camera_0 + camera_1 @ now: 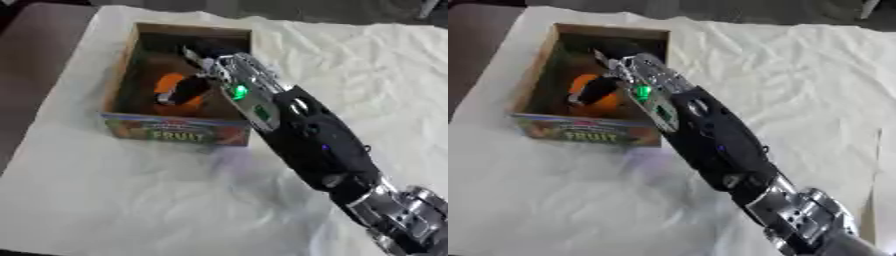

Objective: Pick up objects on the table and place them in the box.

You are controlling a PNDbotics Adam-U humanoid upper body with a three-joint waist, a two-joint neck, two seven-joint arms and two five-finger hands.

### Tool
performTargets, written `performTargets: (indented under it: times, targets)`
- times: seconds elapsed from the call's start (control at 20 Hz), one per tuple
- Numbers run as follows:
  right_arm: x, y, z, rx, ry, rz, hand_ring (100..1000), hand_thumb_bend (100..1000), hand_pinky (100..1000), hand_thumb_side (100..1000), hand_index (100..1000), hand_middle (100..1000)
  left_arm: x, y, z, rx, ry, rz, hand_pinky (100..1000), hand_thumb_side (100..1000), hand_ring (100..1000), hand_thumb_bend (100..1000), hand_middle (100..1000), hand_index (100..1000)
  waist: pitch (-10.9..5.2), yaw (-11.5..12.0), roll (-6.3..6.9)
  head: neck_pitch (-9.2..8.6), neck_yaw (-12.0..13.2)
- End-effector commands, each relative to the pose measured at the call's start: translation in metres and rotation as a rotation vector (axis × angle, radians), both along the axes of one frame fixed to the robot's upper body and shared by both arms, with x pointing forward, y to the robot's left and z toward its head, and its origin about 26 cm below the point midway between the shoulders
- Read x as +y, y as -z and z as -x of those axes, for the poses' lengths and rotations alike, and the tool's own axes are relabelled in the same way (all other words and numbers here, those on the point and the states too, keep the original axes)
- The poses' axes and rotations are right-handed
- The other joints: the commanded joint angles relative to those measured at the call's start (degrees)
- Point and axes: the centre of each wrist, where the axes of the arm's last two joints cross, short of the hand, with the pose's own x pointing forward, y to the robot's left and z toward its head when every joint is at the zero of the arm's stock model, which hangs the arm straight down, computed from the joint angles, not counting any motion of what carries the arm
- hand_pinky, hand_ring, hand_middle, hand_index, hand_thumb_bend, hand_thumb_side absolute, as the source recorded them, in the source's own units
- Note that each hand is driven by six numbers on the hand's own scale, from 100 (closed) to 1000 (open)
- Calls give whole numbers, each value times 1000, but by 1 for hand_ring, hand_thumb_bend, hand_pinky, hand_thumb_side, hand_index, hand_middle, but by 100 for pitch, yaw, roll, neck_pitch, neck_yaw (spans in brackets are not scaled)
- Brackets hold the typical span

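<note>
An open cardboard box (116, 75) with a colourful "FRUIT" label on its front wall (175, 134) stands on the white cloth at the upper left. My right arm comes in from the lower right, and my right hand (213, 66) is lowered inside the box. A round orange object (169, 84) sits within the box, and a black finger (190, 90) of that hand reaches across it. The box bottom under the hand is dark and partly hidden. My left hand is in neither view.
A crumpled white cloth (350, 60) covers the table. A dark brown surface (31, 60) lies beyond the cloth's left edge, close to the box. My forearm (319, 145) stretches across the cloth to the right of the box.
</note>
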Motion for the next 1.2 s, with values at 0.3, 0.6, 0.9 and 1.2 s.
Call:
performTargets:
  times: [0.3,0.6,0.9,1.2]
  targets:
    - [-7,-25,9,-98,-4,-53,952,466,944,606,939,839,-1,-6,2,-21,8,4,316,769,705,100,865,655,-101,-25,58,-50,23]
    - [-40,-85,59,-320,-26,-216,930,337,938,839,935,832,2,-4,2,-21,-14,6,318,770,705,100,865,655,-148,-149,57,8,150]
    - [-84,-119,129,-492,-42,-392,919,221,932,948,920,816,4,-3,3,-16,-28,5,318,764,705,100,864,655,-178,-303,95,29,262]
    - [-120,-113,140,-575,-23,-517,914,100,930,964,934,829,6,-2,3,-15,-41,7,319,768,705,100,863,655,-204,-434,136,48,347]
